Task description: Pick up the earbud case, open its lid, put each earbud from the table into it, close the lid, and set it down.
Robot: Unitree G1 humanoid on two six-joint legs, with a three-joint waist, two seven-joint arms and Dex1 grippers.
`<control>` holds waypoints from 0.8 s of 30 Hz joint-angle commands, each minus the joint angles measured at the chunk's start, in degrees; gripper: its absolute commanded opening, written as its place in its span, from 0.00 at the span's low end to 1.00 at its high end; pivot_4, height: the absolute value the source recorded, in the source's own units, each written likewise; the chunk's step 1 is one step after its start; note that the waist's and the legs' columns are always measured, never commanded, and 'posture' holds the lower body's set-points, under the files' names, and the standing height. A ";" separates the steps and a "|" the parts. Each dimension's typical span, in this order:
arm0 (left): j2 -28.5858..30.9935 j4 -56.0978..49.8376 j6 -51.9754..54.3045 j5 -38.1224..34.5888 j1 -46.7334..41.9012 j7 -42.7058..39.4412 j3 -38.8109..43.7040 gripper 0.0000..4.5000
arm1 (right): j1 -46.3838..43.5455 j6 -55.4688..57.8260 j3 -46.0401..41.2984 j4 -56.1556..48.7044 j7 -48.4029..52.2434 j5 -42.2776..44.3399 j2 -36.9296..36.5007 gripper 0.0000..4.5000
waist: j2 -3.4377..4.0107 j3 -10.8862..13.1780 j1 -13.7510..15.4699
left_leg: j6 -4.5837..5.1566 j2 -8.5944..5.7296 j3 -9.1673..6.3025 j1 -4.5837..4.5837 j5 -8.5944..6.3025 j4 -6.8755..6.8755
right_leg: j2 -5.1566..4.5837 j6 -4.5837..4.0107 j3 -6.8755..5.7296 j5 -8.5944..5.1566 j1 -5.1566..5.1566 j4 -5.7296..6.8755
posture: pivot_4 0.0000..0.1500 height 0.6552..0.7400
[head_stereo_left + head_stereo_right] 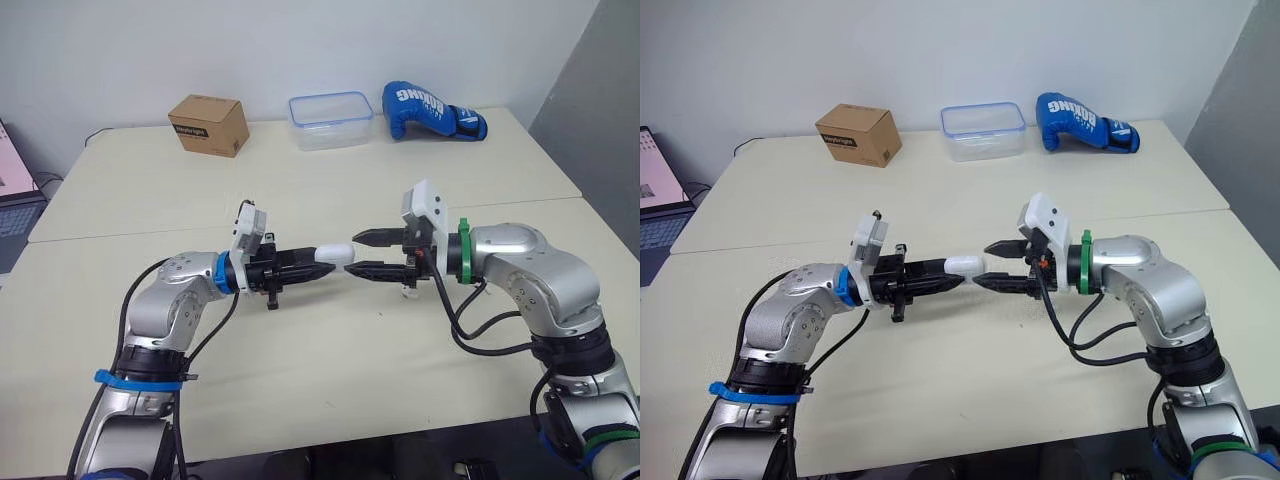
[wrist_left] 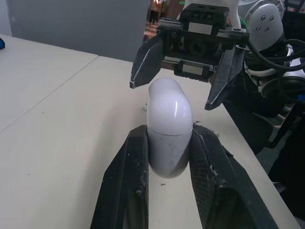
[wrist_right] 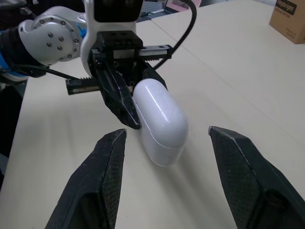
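My left gripper (image 1: 322,268) is shut on the white earbud case (image 1: 336,254), holding it by its lower half above the middle of the table (image 1: 300,340). The case's lid is closed and its rounded end points toward my right gripper (image 1: 353,253). That gripper stands open, with one fingertip on either side of the case's end and not touching it. The right wrist view looks straight at the case (image 3: 159,119), which sits between the open fingers (image 3: 112,157). A small white item (image 1: 407,290), possibly an earbud, lies on the table under my right gripper.
At the back of the table stand a cardboard box (image 1: 209,125), a clear plastic container with a blue rim (image 1: 330,120) and a blue boxing glove (image 1: 432,110). A laptop (image 1: 15,190) shows at the far left edge.
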 commanded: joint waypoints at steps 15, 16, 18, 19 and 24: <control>-0.25 -1.77 -2.33 -0.84 -0.99 -2.30 -0.44 0.18 | -2.02 -1.72 1.00 1.57 -2.24 -0.02 0.94 0.63 | 0.00 0.00 -0.21 | 0.00 0.00 -0.01 0.01 0.00 0.00 | 0.00 0.00 0.00 0.00 0.00 0.01 | 1.00 0.89; -0.24 -2.05 -2.23 -0.87 -0.86 -2.36 -0.54 0.18 | -2.22 -1.83 1.10 1.90 -2.43 -0.10 1.03 0.63 | 0.00 0.00 -0.22 | 0.00 0.00 -0.01 0.00 0.00 0.00 | 0.00 0.00 0.00 0.00 0.00 0.01 | 1.00 0.89; -0.30 -2.33 -1.97 -0.86 -0.76 -2.32 -0.75 0.18 | -2.62 -2.25 1.32 2.63 -2.81 -0.44 1.15 0.63 | 0.00 0.00 -0.23 | 0.00 0.00 0.00 0.01 0.00 0.00 | 0.00 0.00 0.00 0.00 0.00 0.00 | 1.00 0.89; -0.30 -2.40 -1.93 -0.87 -0.73 -2.35 -0.80 0.18 | -2.88 -2.40 1.35 2.99 -3.04 -0.57 1.27 0.63 | 0.00 0.00 -0.23 | 0.00 0.00 0.00 0.01 0.00 0.00 | 0.00 0.00 0.00 0.00 0.00 0.01 | 1.00 0.89; -0.21 -2.57 -2.12 -0.75 -0.52 -2.39 -0.97 0.18 | -3.96 -2.53 1.13 4.00 -3.46 -0.34 1.87 0.63 | 0.00 0.00 -0.24 | 0.00 0.00 0.00 0.01 0.00 0.00 | 0.00 0.00 0.00 0.00 0.00 0.01 | 1.00 0.89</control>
